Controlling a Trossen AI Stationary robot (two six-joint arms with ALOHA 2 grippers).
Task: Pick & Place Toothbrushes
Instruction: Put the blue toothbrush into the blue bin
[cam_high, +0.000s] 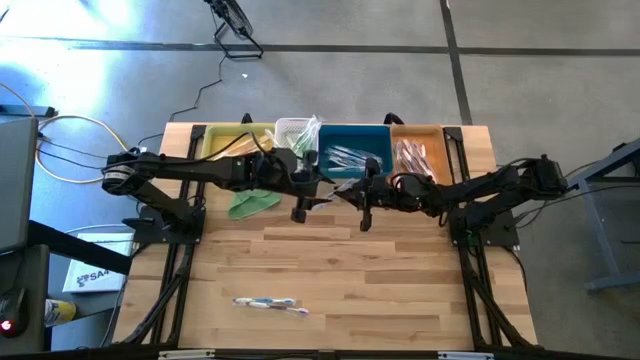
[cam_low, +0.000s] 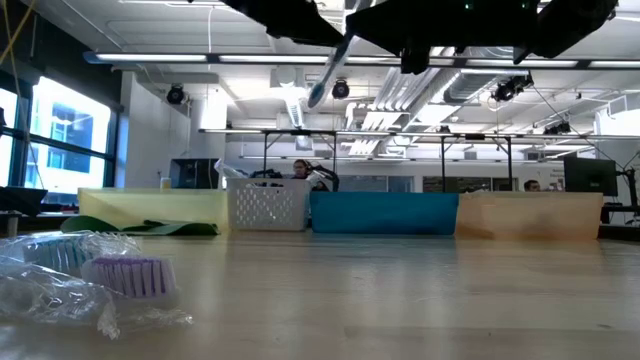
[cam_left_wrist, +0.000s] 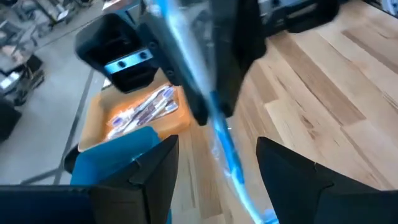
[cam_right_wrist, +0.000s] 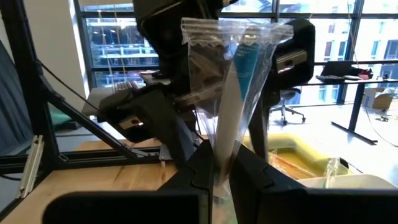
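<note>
- No brand name or label could be read on any wrapper or bin; only part of some dark lettering was seen on a white object on the floor (cam_high: 92, 276) off the bench's left edge, too small to be made out.
- The right gripper (cam_right_wrist: 225, 163) was seen closed on a blue-and-white toothbrush (cam_right_wrist: 239, 93) in a clear, crinkled, shiny wrapper, held up above the bench (cam_high: 400, 290) near its far edge, in front of the blue bin (cam_high: 352, 135).
- The left gripper (cam_left_wrist: 217, 165) was seen just beside it with its dark fingers (cam_left_wrist: 155, 168) spread apart on either side of the same wrapper, not touching it.
- Four rectangular bins were lined up along the far edge: a yellow bin (cam_high: 222, 140), a white lattice basket (cam_high: 290, 130), the blue bin and an orange bin (cam_high: 415, 150); wrapped brushes were seen lying in the blue and orange ones.
- A folded green cloth (cam_high: 252, 204) lay flat in front of the yellow bin.
- Two more wrapped toothbrushes (cam_high: 270, 304), one with blue and one with purple bristles, were left lying near the bench's near edge, left of centre.
- The benchtop was made of pale wooden planks with visible grain.
</note>
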